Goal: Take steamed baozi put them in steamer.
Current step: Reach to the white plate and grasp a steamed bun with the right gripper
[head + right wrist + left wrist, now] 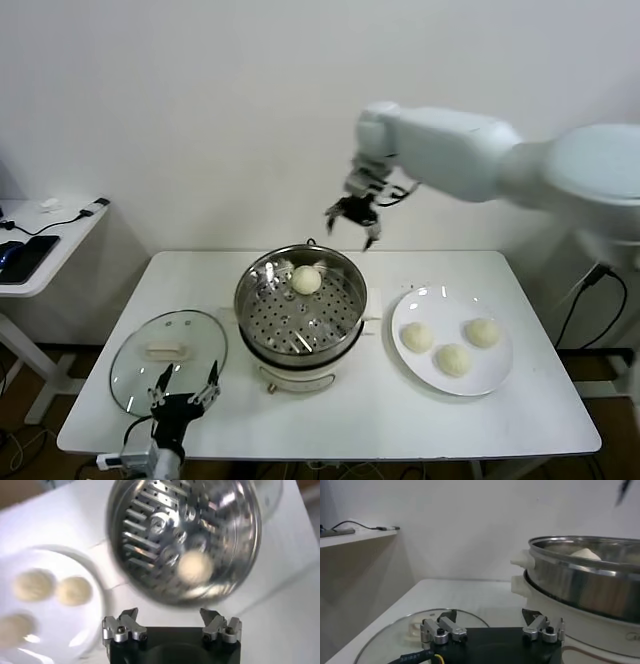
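Observation:
One cream-white baozi lies on the perforated tray of the shiny steamer at the table's middle. It also shows in the right wrist view and its top shows in the left wrist view. Three baozi lie on the white plate to the right. My right gripper hangs open and empty in the air above and behind the steamer's far right rim. My left gripper is open and empty, low at the front left over the glass lid.
A round glass lid with a white handle lies flat at the table's front left. A side table with cables and a dark device stands at the far left. The table's front edge runs just below the lid and plate.

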